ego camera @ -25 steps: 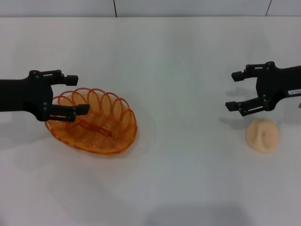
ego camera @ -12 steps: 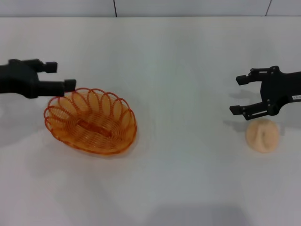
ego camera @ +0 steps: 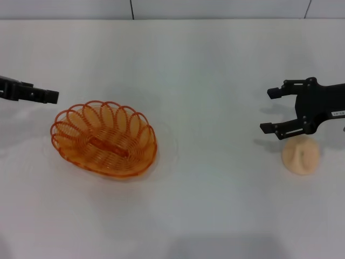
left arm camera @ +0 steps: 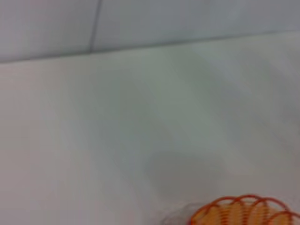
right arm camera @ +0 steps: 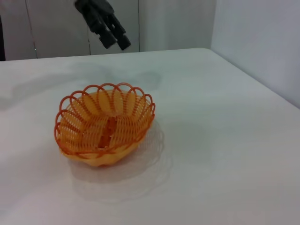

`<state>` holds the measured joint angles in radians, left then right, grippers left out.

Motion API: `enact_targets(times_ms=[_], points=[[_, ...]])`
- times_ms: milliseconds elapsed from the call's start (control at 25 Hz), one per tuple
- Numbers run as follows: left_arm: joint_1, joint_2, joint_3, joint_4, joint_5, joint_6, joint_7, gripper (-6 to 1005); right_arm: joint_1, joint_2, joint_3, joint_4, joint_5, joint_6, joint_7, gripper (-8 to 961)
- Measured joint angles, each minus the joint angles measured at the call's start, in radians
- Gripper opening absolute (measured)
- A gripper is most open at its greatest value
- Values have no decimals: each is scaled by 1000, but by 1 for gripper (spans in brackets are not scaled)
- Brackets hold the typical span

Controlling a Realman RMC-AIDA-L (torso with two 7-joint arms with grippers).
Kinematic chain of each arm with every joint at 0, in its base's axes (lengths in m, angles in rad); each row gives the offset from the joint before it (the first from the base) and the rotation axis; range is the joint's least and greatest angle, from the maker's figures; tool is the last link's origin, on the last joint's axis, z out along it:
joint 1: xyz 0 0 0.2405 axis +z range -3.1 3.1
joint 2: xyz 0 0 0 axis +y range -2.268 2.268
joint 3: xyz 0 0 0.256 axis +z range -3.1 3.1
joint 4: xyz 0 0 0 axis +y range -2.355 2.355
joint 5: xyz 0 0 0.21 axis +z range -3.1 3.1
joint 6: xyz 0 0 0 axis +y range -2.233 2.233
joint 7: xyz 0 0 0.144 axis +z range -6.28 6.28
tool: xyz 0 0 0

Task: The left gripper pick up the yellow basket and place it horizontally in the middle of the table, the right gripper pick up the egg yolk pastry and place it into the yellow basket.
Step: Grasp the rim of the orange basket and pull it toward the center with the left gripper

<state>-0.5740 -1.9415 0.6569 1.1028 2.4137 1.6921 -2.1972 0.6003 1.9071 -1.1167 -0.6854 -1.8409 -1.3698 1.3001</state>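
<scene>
The yellow basket (ego camera: 104, 138) rests upright on the white table (ego camera: 205, 70), left of centre, and nothing is in it. My left gripper (ego camera: 46, 93) is at the far left edge, behind and left of the basket, clear of its rim and open with nothing held. The right wrist view shows the basket (right arm camera: 105, 124) with the left gripper (right arm camera: 116, 42) hovering beyond it. A bit of the basket's rim (left arm camera: 248, 213) shows in the left wrist view. The egg yolk pastry (ego camera: 300, 154) lies on the table at the right. My right gripper (ego camera: 269, 110) hangs open just behind and left of it, not touching.
The table's far edge meets a grey wall (ego camera: 215, 8) at the back. A wide stretch of bare table (ego camera: 215, 162) lies between the basket and the pastry.
My left gripper moved away from above the basket's rim, back to the left edge. The basket stayed put. My right gripper barely shifted above the pastry.
</scene>
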Motion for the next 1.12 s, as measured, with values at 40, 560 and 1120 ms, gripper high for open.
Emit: enact_targets(times_ms=[40,560,1120], points=[[-13,3,1,-9,25,-7,-9,859,1,1,0,0,0,0,0,871],[-111,-16,122,-201,212,-174,-55,855,1,10,0,0,0,6,-9,870],[-121,-48,154,-240,253,-263,-48,850,5,23,0,0,0,27,-12,870]])
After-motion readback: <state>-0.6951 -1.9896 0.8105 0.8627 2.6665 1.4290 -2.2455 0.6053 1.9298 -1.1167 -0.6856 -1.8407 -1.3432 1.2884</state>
